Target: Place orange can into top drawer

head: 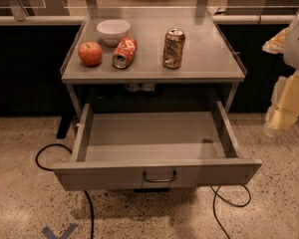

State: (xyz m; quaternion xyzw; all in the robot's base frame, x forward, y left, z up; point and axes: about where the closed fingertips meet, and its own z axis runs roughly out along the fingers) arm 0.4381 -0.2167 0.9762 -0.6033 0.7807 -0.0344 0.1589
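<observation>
The orange can (174, 48) stands upright on the grey counter (209, 59), right of centre, with a mottled golden-brown body and silver top. The top drawer (157, 174) is pulled fully open below the counter; its inside looks bare and its dark loop handle (159, 177) is at the front centre. My gripper (284, 114) hangs at the far right edge of the view, beside the counter's right edge and well away from the can. It holds nothing that I can see.
A red-orange can (124, 53) lies on its side on the counter, left of the orange can. A red apple (90, 53) and a white bowl (113, 31) are at the left. Black cables (50, 153) trail on the speckled floor by the drawer.
</observation>
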